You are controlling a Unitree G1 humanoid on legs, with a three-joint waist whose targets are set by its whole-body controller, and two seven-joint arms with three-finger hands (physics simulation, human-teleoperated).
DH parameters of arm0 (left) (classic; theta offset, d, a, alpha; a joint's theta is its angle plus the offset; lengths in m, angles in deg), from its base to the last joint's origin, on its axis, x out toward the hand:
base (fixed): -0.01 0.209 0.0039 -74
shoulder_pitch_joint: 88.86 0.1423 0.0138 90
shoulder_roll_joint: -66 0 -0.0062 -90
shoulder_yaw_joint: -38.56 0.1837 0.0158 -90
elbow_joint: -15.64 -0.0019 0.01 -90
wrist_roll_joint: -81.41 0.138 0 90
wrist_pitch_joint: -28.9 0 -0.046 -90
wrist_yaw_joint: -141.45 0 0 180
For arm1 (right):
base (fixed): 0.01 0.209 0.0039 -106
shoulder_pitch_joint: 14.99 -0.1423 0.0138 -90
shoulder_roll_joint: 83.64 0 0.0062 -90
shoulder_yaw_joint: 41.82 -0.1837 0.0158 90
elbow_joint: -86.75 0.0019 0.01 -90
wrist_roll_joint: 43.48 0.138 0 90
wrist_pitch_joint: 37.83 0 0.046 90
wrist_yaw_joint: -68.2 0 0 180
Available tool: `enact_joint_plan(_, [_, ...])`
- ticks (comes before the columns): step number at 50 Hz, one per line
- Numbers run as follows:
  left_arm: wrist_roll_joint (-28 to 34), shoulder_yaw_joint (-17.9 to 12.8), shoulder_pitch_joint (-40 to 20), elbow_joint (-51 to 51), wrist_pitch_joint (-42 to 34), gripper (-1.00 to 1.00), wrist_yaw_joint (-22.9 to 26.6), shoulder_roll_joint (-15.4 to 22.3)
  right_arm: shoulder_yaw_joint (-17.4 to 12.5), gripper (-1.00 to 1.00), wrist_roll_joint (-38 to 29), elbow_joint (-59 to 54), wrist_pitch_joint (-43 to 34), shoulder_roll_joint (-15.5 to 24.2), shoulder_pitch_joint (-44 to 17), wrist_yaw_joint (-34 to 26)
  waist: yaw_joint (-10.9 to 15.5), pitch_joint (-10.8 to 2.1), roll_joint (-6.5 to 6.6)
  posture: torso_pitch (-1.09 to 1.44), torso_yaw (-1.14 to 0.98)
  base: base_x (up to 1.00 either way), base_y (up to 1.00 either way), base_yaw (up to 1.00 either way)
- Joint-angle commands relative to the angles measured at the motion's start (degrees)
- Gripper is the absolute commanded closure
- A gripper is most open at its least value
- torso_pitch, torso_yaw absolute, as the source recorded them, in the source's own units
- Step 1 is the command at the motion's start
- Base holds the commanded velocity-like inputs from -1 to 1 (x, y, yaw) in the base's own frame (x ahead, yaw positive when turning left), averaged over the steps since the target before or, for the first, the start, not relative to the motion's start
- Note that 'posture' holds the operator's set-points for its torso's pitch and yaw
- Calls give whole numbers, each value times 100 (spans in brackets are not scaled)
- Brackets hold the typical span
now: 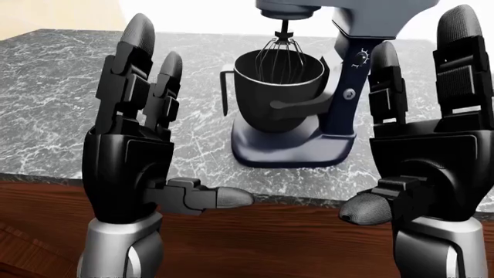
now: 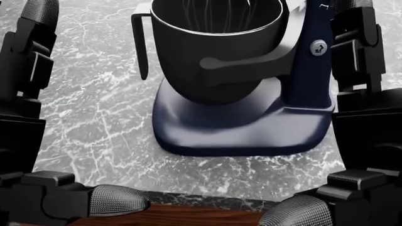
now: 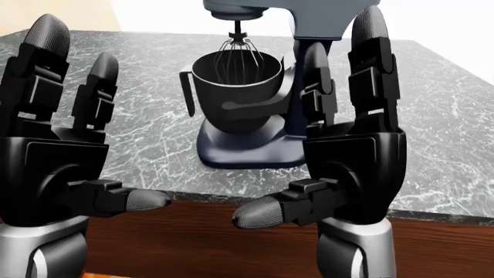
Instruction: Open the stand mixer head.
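Note:
A dark blue stand mixer (image 1: 340, 110) stands on the grey marble counter (image 1: 46, 98). Its head (image 1: 370, 11) is down at the top of the left-eye view, with the wire whisk (image 1: 280, 58) hanging into the black bowl (image 1: 278, 95). My left hand (image 1: 146, 121) is held up open to the left of the mixer, fingers straight, touching nothing. My right hand (image 1: 432, 127) is held up open to the right of the mixer column, fingers straight, also empty. Both hands stand nearer the camera than the mixer.
The counter's near edge runs into a brown wood surface (image 1: 270, 243) below my hands. The mixer's base plate (image 2: 239, 132) fills the middle of the head view. A speed dial (image 1: 363, 56) and a lock knob (image 1: 350, 93) sit on the column.

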Motion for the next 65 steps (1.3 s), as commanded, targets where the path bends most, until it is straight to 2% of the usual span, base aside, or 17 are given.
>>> enact_joint_plan(1, [15, -33, -97, 157, 148, -87, 17, 4, -7, -100, -7, 145, 131, 7, -84, -45, 1, -116, -1, -6, 0, 0, 0, 0])
enact_joint_plan(6, [-6, -35, -100, 157, 150, -87, 7, 14, -9, -100, -8, 151, 120, 1, -79, -48, 3, -285, -5, -11, 0, 0, 0, 0])
enact_joint_plan(12, [2, -37, -110, 157, 133, -87, 21, -2, -8, -100, -7, 151, 119, 1, -73, -55, 10, -545, -4, -17, 0, 0, 0, 0])
enact_joint_plan(27, [29, -10, -97, 157, 144, -87, 9, -16, -27, -100, 22, 152, 109, 4, -55, -51, 31, -1349, 5, -32, 0, 0, 0, 0])
enact_joint_plan(33, [10, -53, -112, 157, 125, -87, 7, -24, -21, -100, 51, 154, 100, 28, -68, -7, 47, -1568, 3, -38, 0, 0, 0, 0])
enact_joint_plan(36, [254, -91, -126, 149, 149, -87, 22, -80, 10, -100, 39, 154, 109, 23, -39, -9, 55, -1655, 1, -41, 0, 0, 0, 0])
enact_joint_plan(38, [217, -165, -160, 155, 80, -87, 61, -160, 2, -100, 54, 154, 94, 20, -51, 6, 59, -1690, 0, -41, 0, 0, 0, 0])
enact_joint_plan(47, [192, -85, -138, 157, 135, -87, 22, -129, -6, -100, 190, 154, 89, 66, -22, 119, 73, -1753, -6, -41, 0, 0, 0, 0])
enact_joint_plan(55, [209, -108, -145, 157, 118, -87, 57, -161, -129, -100, 576, 154, 89, 174, 151, 294, 78, -1787, -18, -41, 0, 0, 0, 0])
enact_joint_plan(60, [227, -96, -125, 157, 123, -87, 84, -181, -303, -100, 808, 154, -24, 165, 146, 407, 75, -1810, -24, -41, 0, 0, 0, 0])
enact_joint_plan(65, [225, -109, -129, 157, 121, -87, 91, -181, -272, -100, 1142, 154, 159, 419, 263, 664, 74, -1827, -38, -41, 0, 0, 0, 0])
